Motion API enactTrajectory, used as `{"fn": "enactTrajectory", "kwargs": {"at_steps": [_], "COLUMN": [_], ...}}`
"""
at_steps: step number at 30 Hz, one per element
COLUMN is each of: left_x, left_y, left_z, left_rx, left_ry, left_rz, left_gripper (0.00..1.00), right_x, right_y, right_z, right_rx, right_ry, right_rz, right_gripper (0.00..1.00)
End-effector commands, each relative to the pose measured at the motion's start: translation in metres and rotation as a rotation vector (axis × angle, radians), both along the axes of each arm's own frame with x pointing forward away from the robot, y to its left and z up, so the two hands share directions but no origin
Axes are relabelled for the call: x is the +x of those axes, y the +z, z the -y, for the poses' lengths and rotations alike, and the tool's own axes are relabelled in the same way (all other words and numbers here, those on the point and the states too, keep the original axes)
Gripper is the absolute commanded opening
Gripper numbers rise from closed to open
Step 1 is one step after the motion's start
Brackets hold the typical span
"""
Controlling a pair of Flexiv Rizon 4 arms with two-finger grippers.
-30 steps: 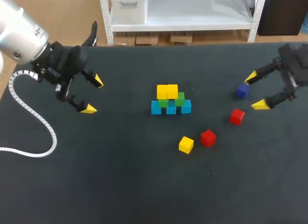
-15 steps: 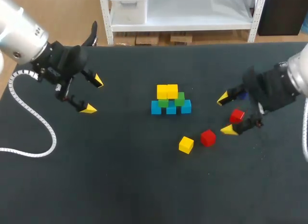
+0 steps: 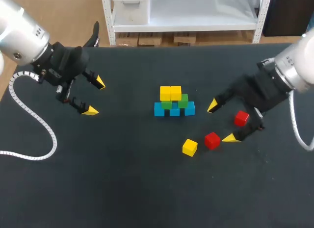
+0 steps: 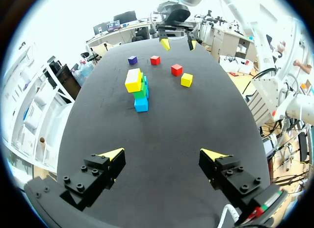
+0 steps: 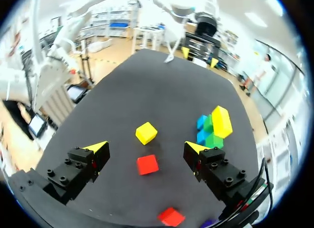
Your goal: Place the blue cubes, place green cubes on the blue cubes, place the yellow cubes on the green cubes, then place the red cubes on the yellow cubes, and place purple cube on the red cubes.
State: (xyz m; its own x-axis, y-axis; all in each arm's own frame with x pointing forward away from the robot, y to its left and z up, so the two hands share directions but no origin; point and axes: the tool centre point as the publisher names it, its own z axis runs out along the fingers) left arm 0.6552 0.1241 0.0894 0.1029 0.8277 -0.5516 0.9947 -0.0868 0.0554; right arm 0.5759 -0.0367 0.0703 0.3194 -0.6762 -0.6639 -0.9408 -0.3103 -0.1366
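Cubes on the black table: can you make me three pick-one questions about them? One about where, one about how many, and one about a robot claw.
1. Where is the loose small yellow cube?
A. on top of another cube
B. on the dark table, beside a small red cube
C. off the table, on the floor

2. How many small red cubes are there?
A. two
B. one
C. four

3. How is the right gripper?
A. shut on a red cube
B. shut on a purple cube
C. open, holding nothing

Answers:
1 B: it lies alone on the table next to the red cube.
2 A: the second red cube lies near the right gripper, and there are no more.
3 C: its yellow-tipped fingers stand wide apart, touching no cube.
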Motion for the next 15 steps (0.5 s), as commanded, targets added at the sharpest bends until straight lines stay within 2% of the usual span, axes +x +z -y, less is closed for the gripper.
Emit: {"fn": "enactTrajectory", "kwargs": {"at_steps": [1,6,8,15], "left_x": [0.001,0.001,0.001,0.001], "left_y": [-0.001,-0.001,-0.001,-0.001], "left_z": [-0.001,-0.001,-0.001,-0.001], "left_rx": [-0.003,-0.003,-0.003,-0.003], "left_ry": [-0.003,-0.003,-0.003,-0.003], "left_rz": [0.0,0.0,0.0,0.0], "left_gripper": [1.0,1.0,1.0,1.0], "right_x": [0.019,0.01,0.007,0.004], "right_y": [-0.01,-0.015,-0.022,-0.037], "right_z": [-0.013,-0.03,-0.037,-0.048], "right_rx": [-0.08,-0.099,-0.154,-0.21], "right_ry": [0.487,0.639,0.699,0.808], "right_rz": [-0.113,-0.074,-0.063,-0.058], "right_gripper": [1.0,1.0,1.0,1.0]}}
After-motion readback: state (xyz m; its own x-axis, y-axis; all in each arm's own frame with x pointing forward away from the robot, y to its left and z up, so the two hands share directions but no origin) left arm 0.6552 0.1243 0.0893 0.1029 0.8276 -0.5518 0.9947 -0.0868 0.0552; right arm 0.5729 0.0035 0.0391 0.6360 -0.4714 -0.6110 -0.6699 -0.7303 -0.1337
